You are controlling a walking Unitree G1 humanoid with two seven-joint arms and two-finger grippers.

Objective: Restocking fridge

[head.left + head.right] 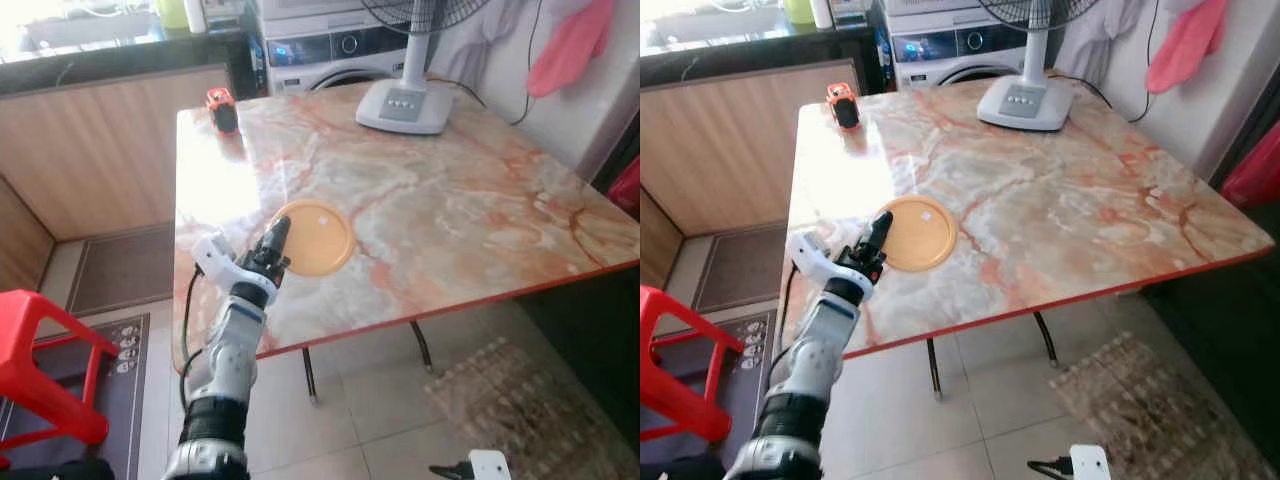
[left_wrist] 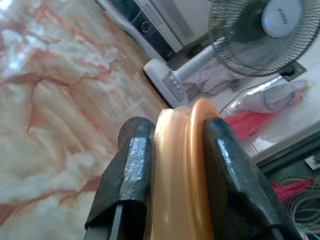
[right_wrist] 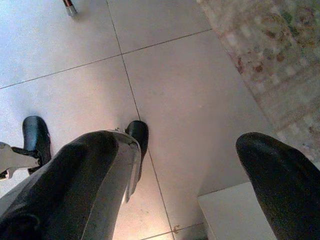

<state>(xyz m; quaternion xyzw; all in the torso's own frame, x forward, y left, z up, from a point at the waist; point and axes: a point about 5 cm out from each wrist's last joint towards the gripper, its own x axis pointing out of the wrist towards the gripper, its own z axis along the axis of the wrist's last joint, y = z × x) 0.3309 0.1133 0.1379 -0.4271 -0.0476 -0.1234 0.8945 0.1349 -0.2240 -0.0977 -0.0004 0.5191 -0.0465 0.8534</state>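
Observation:
A flat, round orange plate (image 1: 318, 238) is held up above the marble table (image 1: 450, 220), near its front left edge. My left gripper (image 1: 278, 235) reaches over that edge and is shut on the plate's near rim. In the left wrist view the orange rim (image 2: 180, 175) sits pinched between the two black fingers (image 2: 131, 165). My right gripper (image 3: 192, 137) hangs idle above the tiled floor, open, with nothing between its fingers.
A white standing fan's base (image 1: 405, 105) is at the table's far side, and a small red and black object (image 1: 221, 108) at its far left corner. A red stool (image 1: 40, 370) stands at my left. A washing machine (image 1: 330, 50) is behind the table, a rug (image 1: 520, 400) beneath it.

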